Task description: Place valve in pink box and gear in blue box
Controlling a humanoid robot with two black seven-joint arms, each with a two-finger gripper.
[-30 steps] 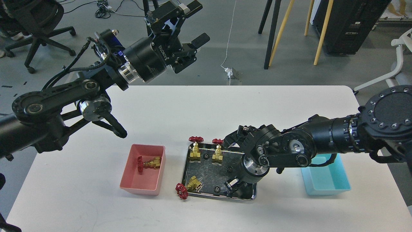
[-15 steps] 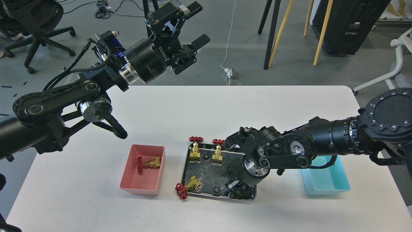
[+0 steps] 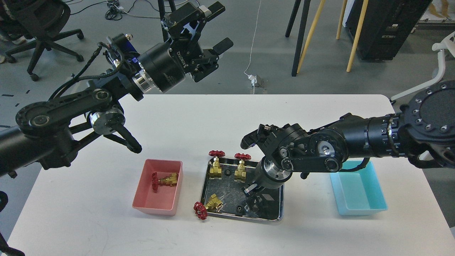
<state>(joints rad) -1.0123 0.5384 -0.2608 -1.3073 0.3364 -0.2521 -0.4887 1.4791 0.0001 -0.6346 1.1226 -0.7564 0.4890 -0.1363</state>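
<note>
One valve in the pink box, right gripper down over the tray.

A valve [image 3: 164, 180] lies on its side inside the pink box [image 3: 142, 195], red wheel to the left. Just right of the box stands the tray [image 3: 204, 185]: two valves [image 3: 215, 166] upright at its far edge, a third [image 3: 207, 205] tipped over at the near left corner with its wheel hanging past the rim. A gear [image 3: 239, 209] sits near the tray's front edge. The right gripper [image 3: 253, 193] points down into the tray's right half; it is dark against the metal, so I cannot tell how its jaws stand. The blue box [image 3: 371, 208] sits well to the right. The left gripper [image 3: 217, 26] hangs high beyond the table [image 3: 106, 231], jaws wide apart, holding nothing.
</note>
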